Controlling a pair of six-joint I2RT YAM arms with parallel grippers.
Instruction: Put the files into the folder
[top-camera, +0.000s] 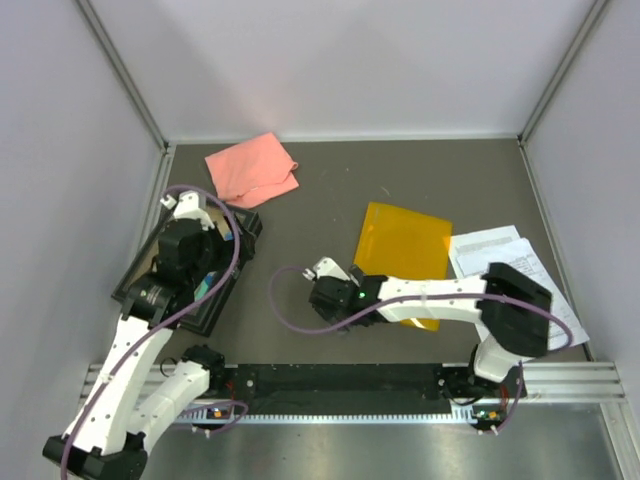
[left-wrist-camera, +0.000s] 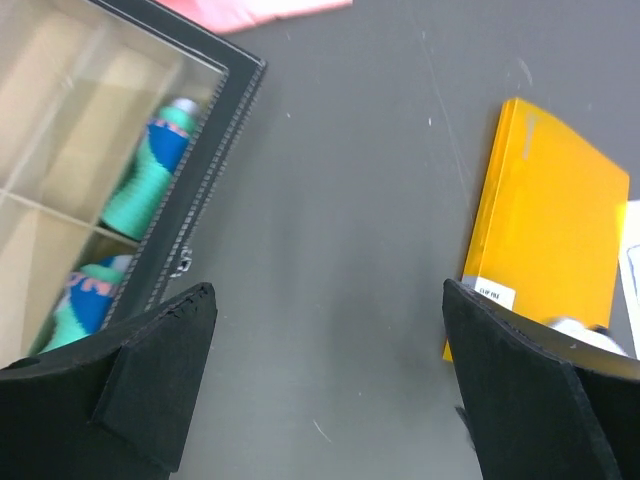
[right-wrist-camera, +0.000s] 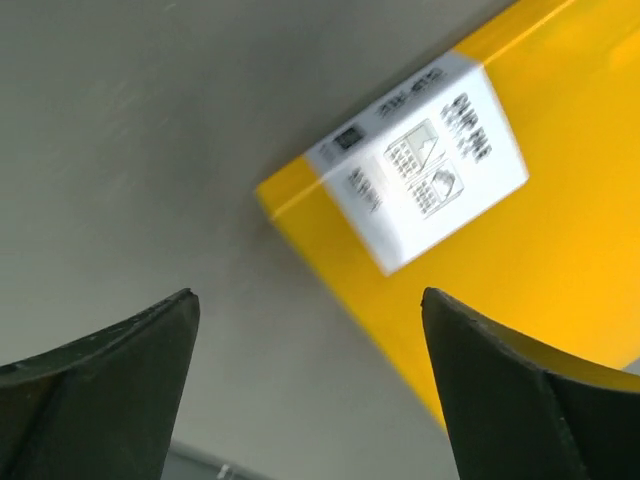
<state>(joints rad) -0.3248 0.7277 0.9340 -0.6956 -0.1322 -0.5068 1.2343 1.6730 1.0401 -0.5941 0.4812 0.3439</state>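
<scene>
The yellow-orange folder (top-camera: 405, 240) lies shut and flat in the middle of the table, with its white barcode label (right-wrist-camera: 420, 160) on the cover. The files (top-camera: 500, 255), white printed sheets, lie just right of it, partly under my right arm. My right gripper (top-camera: 343, 298) is open and empty, low over the folder's near-left corner; in the right wrist view (right-wrist-camera: 308, 295) that corner (right-wrist-camera: 500, 260) sits between the jaws. My left gripper (top-camera: 200, 262) is open and empty above the black-framed tray. In its wrist view (left-wrist-camera: 328, 290) bare table lies between the fingers and the folder (left-wrist-camera: 555, 220) shows on the right.
A black-framed tray (top-camera: 246, 226) with compartments stands at the left; teal-and-blue bottles (left-wrist-camera: 150, 170) lie in it. A pink cloth (top-camera: 252, 168) lies at the back left. Grey walls close in the table on three sides. A black rail (top-camera: 340, 380) runs along the near edge.
</scene>
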